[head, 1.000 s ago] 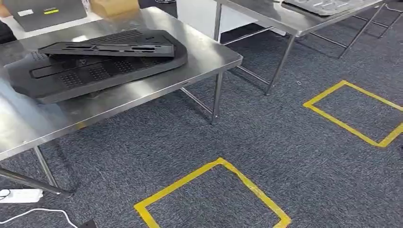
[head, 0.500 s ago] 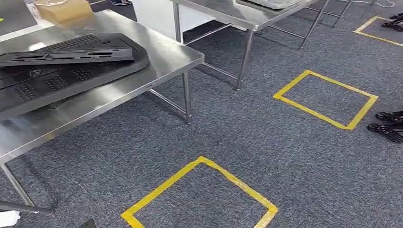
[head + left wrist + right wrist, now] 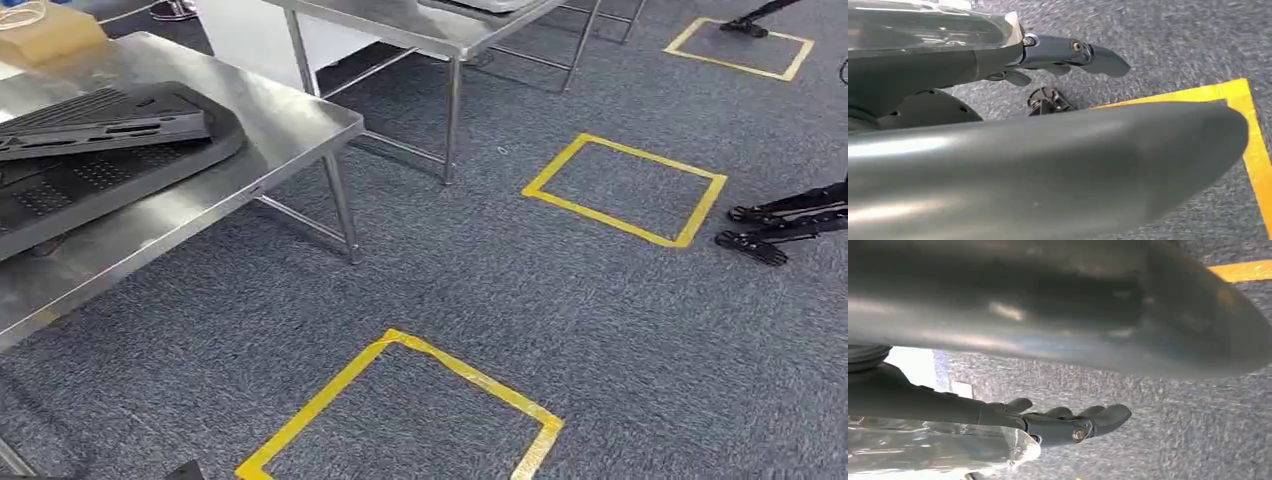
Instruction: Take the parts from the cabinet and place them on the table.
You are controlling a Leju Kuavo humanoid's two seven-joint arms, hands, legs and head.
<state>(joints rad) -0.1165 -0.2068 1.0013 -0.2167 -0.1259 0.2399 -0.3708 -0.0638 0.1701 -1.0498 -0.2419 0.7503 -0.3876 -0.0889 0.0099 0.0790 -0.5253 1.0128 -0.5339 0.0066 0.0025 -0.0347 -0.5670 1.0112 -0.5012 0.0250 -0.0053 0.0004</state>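
Steel table [image 3: 290, 110] stands at the left of the head view, and on it lie the black parts [image 3: 100, 150]: a large flat perforated panel with a narrower slotted piece stacked on top, both well in from the table's near corner. A cardboard box [image 3: 45, 35] sits at its far edge. Grey carpet [image 3: 480, 270] carries yellow tape squares [image 3: 400, 410], and a second steel table [image 3: 430, 30] stands further back. Hanging over the carpet, the left hand [image 3: 1068, 52] holds nothing, its fingers loosely extended; the right hand [image 3: 1073, 422] likewise is empty, fingers gently curved and apart.
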